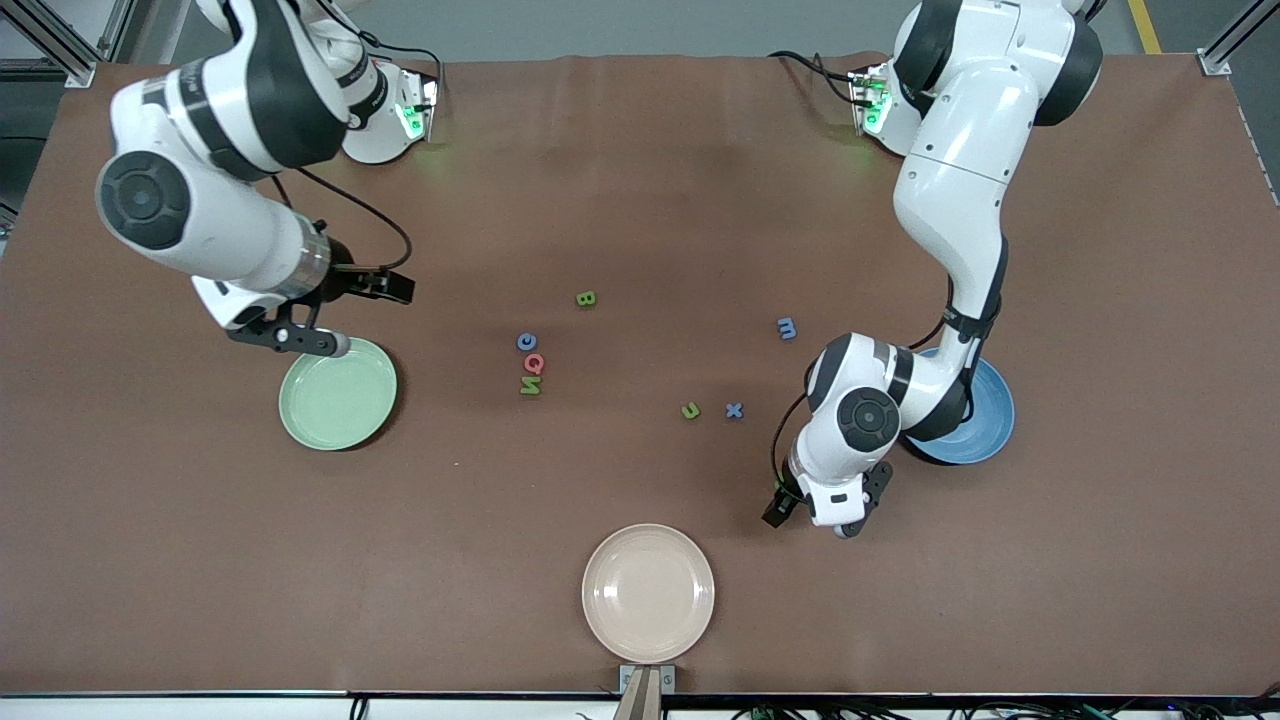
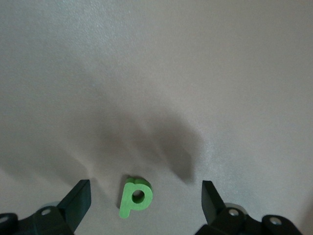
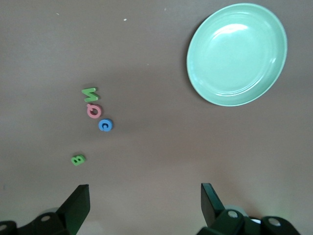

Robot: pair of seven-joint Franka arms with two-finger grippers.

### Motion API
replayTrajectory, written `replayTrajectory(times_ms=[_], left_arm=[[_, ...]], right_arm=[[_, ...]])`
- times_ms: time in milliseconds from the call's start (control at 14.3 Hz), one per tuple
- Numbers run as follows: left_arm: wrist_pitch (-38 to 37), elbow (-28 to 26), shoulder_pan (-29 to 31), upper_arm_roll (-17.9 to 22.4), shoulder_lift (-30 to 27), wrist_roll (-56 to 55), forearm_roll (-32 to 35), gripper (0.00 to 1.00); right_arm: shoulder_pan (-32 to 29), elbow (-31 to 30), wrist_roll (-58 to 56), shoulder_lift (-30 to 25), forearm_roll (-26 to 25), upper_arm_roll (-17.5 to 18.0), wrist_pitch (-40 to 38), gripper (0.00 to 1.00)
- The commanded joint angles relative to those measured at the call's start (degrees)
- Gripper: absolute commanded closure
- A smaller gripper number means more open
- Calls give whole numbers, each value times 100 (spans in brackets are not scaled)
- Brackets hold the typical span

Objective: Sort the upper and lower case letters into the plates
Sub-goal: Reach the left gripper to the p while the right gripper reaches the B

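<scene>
Letters all lie on the bench (image 1: 640,180), none in a plate. Front view, sweeping from the right arm's end to the left arm's end:

- Right end effector (image 3: 145,205) hangs over the bench at the pale green plate's (image 1: 338,394) edge nearest the bases. Fingers (image 3: 78,203) spread wide, nothing between them. Arm moving.
- Pale green plate: empty, toward the right arm's end.
- Mid-bench cluster: blue C (image 1: 527,342), red-pink Q (image 1: 535,364), green N (image 1: 530,386). They run in a short line toward the front camera; C and Q are just beside each other, Q and N look to be touching. Green B (image 1: 586,299) sits alone, farther from the camera than the cluster.
- Cream plate (image 1: 648,593): empty, at the bench edge nearest the camera.
- Green u (image 1: 690,411) and blue x (image 1: 735,410): side by side, apart. Blue m (image 1: 787,328) lies farther from the camera than x.
- Left end effector (image 2: 145,205): low over the bench, nearer the camera than the blue plate (image 1: 985,420) and beside it. Fingers (image 2: 211,200) spread wide; green p (image 2: 135,197) lies flat on the bench between them, touching neither. In the front view the wrist hides p.
- Blue plate: toward the left arm's end, partly covered by the left arm; the visible part is empty.
</scene>
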Motion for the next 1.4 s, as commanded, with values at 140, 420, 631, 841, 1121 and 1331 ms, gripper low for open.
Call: replayTrajectory(times_ms=[140,420,631,841,1121,1331], left_arm=[[-17,175,-93,56,137,-76,-43,18],[-17,148,-93,56,146,-67,-25,36],[-17,104,-102,64,146,-67,1,45],[-17,95,-111,64,146,-67,1,56],[-34,95,-102,64,102,-67,1,75],[-174,95,-85,64,-56,-76,-8,81]], right_arm=[[786,-1009,1088,-260,25,-51,1205,0],[1497,-1318,1739,-147,25,-51,2005,0],[2121,-1450,2213,291,25,-51,2866,0],[2325,-1441,2470,767,-150,-68,3369,0],[2343,-1450,2487,1136,-590,-60,3659,0],[2623,-1450,2882,1557,-590,-60,4036,0]])
